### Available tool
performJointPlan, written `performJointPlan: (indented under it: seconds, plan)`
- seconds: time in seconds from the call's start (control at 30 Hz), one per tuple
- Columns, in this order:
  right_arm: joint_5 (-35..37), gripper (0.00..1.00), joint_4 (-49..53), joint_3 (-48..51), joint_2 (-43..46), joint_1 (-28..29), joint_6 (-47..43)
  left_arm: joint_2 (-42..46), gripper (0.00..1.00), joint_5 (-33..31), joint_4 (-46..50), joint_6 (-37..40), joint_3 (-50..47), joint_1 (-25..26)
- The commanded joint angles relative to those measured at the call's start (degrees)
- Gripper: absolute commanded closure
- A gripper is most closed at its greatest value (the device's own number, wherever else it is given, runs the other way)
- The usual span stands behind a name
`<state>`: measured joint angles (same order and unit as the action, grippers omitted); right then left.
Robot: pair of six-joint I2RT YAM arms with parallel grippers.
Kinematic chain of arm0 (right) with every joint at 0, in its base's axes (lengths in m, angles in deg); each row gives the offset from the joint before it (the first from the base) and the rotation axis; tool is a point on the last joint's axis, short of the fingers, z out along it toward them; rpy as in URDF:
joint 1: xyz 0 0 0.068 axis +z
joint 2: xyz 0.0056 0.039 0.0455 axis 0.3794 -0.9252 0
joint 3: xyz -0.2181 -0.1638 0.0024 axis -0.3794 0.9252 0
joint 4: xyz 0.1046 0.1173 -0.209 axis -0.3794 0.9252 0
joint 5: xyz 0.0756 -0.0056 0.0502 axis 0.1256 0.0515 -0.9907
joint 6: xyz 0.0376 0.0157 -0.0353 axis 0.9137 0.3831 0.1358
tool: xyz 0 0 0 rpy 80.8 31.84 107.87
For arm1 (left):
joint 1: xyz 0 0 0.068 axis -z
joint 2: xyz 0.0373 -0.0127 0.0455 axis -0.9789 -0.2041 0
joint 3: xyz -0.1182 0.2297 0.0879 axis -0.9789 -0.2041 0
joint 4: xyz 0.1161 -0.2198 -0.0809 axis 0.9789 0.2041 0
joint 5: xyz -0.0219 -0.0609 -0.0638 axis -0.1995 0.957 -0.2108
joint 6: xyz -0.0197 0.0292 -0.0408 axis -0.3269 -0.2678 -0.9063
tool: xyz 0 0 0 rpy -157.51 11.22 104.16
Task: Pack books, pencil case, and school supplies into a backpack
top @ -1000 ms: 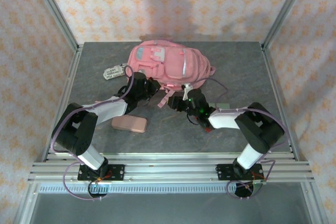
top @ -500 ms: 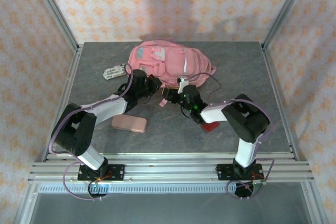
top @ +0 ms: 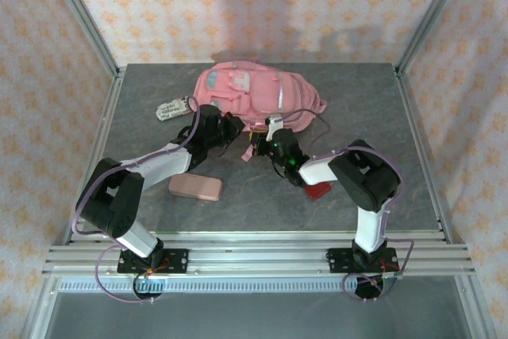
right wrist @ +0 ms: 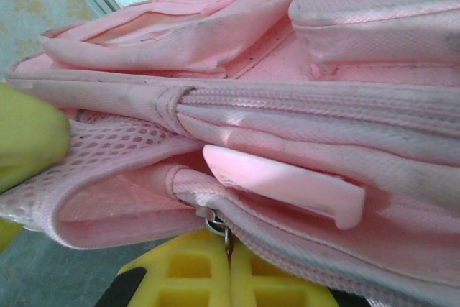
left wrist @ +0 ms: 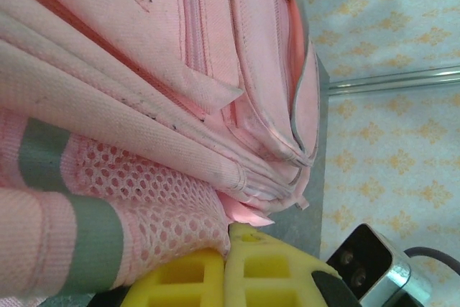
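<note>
1. Backpack [top: 262, 97]: it is lying flat at the far middle of the worktop [top: 373, 117], pockets facing up. Both arms are reaching in to its near edge.

2. Left end effector [top: 236, 134]: it is sitting at the backpack's near edge. On the left wrist camera I am seeing the end effector [left wrist: 226, 249] with its yellow fingers pressed together. The backpack's mesh panel [left wrist: 151, 199] is running down into them. On the right wrist camera the mesh panel [right wrist: 108, 152] is passing between the 2 yellow fingers [right wrist: 29, 134] at the left border. I am reading this as fully closed and pinching the mesh.

3. Right end effector [top: 260, 140]: it is sitting just beside the left one at the same edge. On its own camera the end effector [right wrist: 230, 249] is showing both fingers shut tight. The metal zipper pull [right wrist: 215, 226] is hanging right at the seam between the tips, and it is looking pinched there. A pale pink tab [right wrist: 287, 181] is sticking out of the folds just above.

4. Pencil case [top: 195, 187]: it is lying on the worktop beside the left arm, well apart from the backpack.

5. Red pad [top: 319, 190]: it is lying partly under the right arm.

6. Printed strip [top: 171, 109]: it is lying just left of the backpack.
</note>
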<state>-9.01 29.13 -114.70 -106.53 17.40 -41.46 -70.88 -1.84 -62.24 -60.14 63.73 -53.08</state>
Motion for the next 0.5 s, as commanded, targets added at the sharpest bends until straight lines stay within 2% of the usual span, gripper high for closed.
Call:
performJointPlan:
  seconds: [0.0, 0.23, 0.47]
  plan:
    - [3.14, 1.0, 7.1, 1.88, 5.0, -0.23, -1.48, 3.66, 1.0, -2.13, -1.12, 3.65, 2.65, 0.22]
    - [2.5, 1.0, 22.6, 4.38, 12.05, -1.67, -2.21, 3.94, 1.0, -6.93, 3.39, 8.74, 0.96, 0.25]
    - [3.37, 1.0, 28.63, 7.03, 15.46, -3.38, -4.44, 3.78, 1.0, -6.8, 2.12, 8.96, -1.02, 0.16]
